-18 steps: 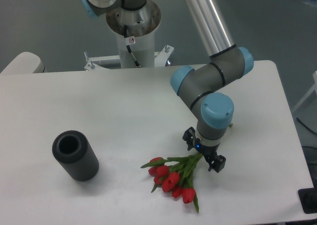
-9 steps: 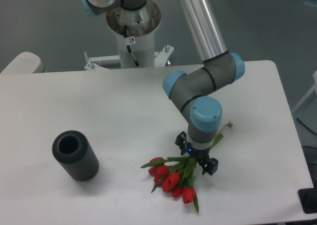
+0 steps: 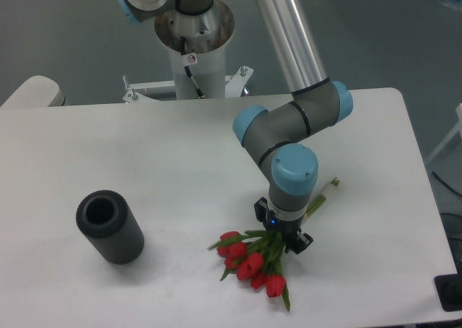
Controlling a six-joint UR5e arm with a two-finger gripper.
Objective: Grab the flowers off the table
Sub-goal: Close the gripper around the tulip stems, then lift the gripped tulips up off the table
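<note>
The flowers (image 3: 249, 261), a small bunch of red tulips with green stems and leaves, lie on the white table (image 3: 144, 154) near its front edge, right of centre. Their stems run up and to the right, and the pale stem end (image 3: 326, 192) shows past the wrist. My gripper (image 3: 281, 227) points straight down over the stems just behind the blooms. Its black fingers (image 3: 259, 209) stand apart on either side of the stems, open. The wrist hides the middle of the stems.
A black ribbed hollow cylinder (image 3: 110, 227) stands upright at the front left of the table. The arm's base column (image 3: 193, 46) stands behind the table's back edge. The table's front edge runs close below the blooms.
The gripper has moved left along the stems toward the blooms and come lower. The bunch has shifted very little and still lies on the table.
</note>
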